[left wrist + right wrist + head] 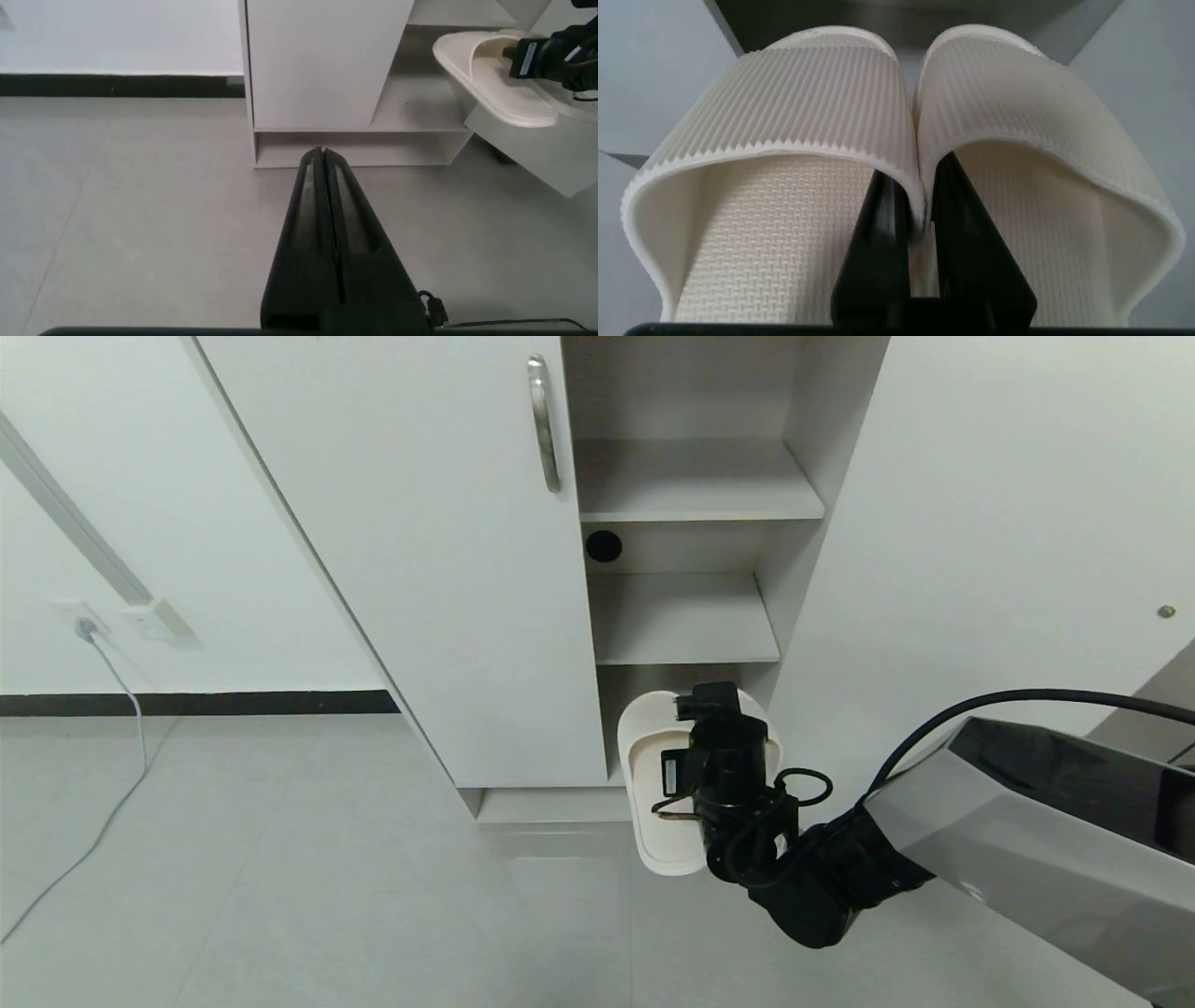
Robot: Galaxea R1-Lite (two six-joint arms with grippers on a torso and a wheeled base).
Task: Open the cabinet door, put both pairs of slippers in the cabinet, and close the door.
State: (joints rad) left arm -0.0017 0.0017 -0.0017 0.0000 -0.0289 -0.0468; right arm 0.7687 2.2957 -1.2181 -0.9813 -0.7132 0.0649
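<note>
The right gripper [915, 215] is clamped on the touching inner strap edges of the pair of slippers [822, 121], one slipper either side of it. Their long axis runs along its reach, toes ahead at the mouth of the lowest compartment [635, 677] of the cabinet [420, 569], so a straight push forward should seat them. The left gripper [322, 159], fingers together, hangs well back from the cabinet.

Before the cabinet [686, 625] — slippers [644, 775]
</note>
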